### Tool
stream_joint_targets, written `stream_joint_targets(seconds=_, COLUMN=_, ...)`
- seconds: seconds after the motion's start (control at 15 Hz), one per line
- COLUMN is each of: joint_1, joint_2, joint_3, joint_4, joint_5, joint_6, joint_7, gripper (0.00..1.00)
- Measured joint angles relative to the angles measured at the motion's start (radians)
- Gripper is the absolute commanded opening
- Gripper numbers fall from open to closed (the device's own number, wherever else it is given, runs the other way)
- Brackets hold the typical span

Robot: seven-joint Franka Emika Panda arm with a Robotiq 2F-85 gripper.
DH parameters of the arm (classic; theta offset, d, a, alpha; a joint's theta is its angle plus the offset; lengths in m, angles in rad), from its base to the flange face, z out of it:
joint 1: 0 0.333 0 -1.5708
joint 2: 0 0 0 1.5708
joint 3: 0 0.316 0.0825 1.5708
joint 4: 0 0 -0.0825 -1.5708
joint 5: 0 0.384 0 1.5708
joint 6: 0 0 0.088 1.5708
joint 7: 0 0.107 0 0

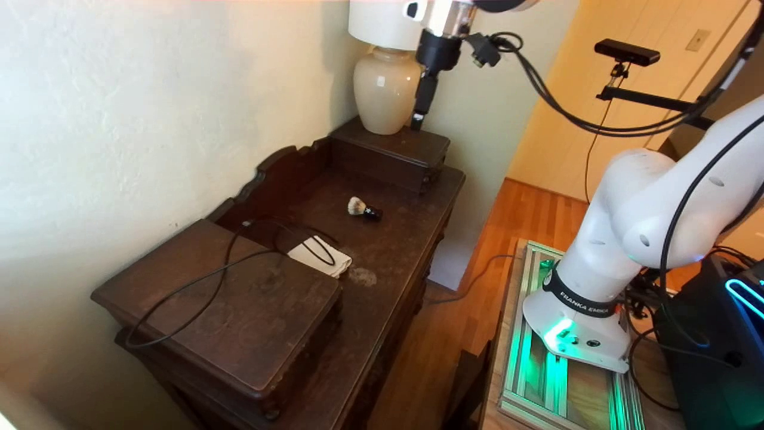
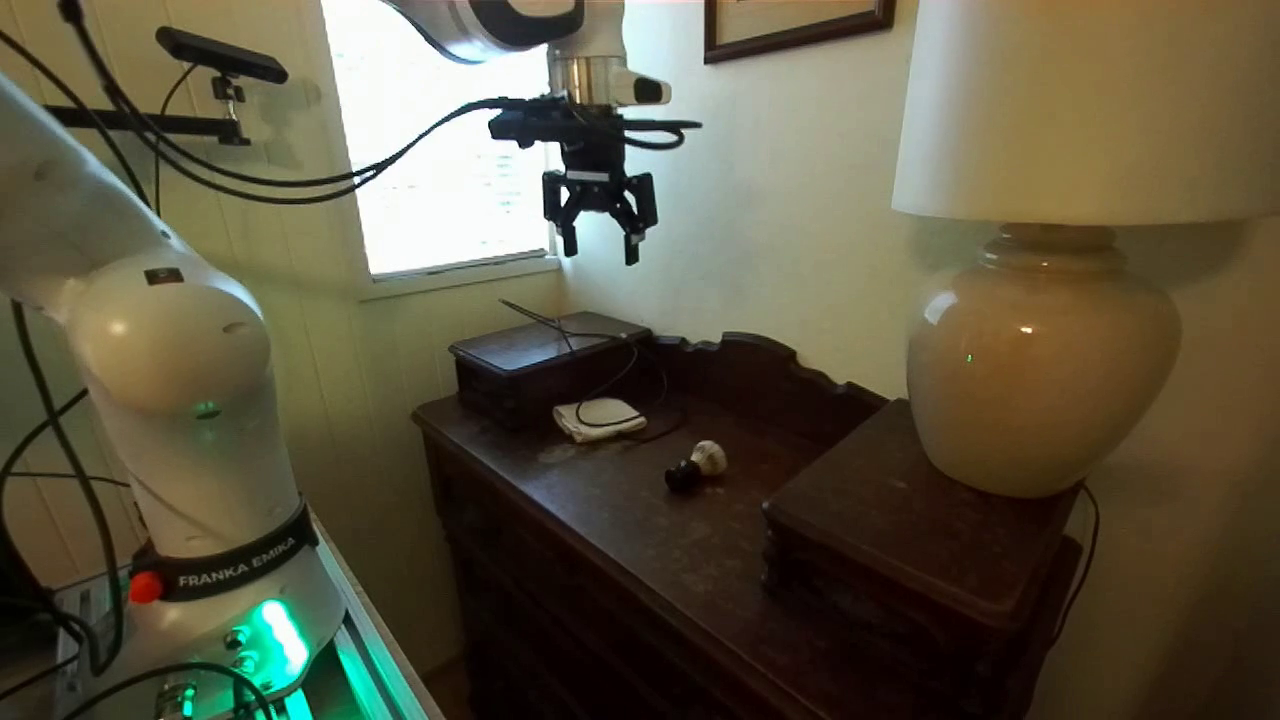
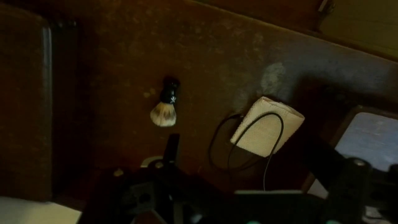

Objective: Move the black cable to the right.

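The black cable (image 1: pixel 225 267) is a long thin cord in loose loops. It lies across the raised box of the dresser and over a folded white cloth (image 1: pixel 310 258); it also shows in an exterior view (image 2: pixel 637 352). In the wrist view one loop of the cable (image 3: pixel 282 126) curves over the cloth (image 3: pixel 261 137); its lower part is hidden by the gripper body and darkness. My gripper (image 2: pixel 601 250) hangs high above the dresser, fingers apart and empty, touching nothing. It is also in an exterior view (image 1: pixel 417 122) and in the wrist view (image 3: pixel 244 141).
A shaving brush (image 1: pixel 365 209) with a black handle lies mid-dresser, also in the wrist view (image 3: pixel 168 99). A lamp (image 2: pixel 1040 370) stands on a raised box at one end. The other raised box (image 1: pixel 262 310) is at the opposite end. A wall and low backboard (image 2: pixel 770 365) run behind.
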Motion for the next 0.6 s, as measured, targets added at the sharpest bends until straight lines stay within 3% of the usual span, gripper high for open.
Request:
stream_joint_targets(seconds=0.27, joint_1=0.076, joint_2=0.199, joint_3=-0.009, joint_4=0.043, joint_5=0.139, joint_6=0.153, joint_7=-0.206, gripper=1.0)
stream_joint_targets(seconds=0.47, joint_1=0.104, joint_2=0.336, joint_3=-0.006, joint_4=0.107, joint_5=0.312, joint_6=0.153, joint_7=-0.377, gripper=1.0)
stream_joint_targets(seconds=0.6, joint_1=0.09, joint_2=0.378, joint_3=0.015, joint_4=0.122, joint_5=0.323, joint_6=0.157, joint_7=-0.388, gripper=1.0)
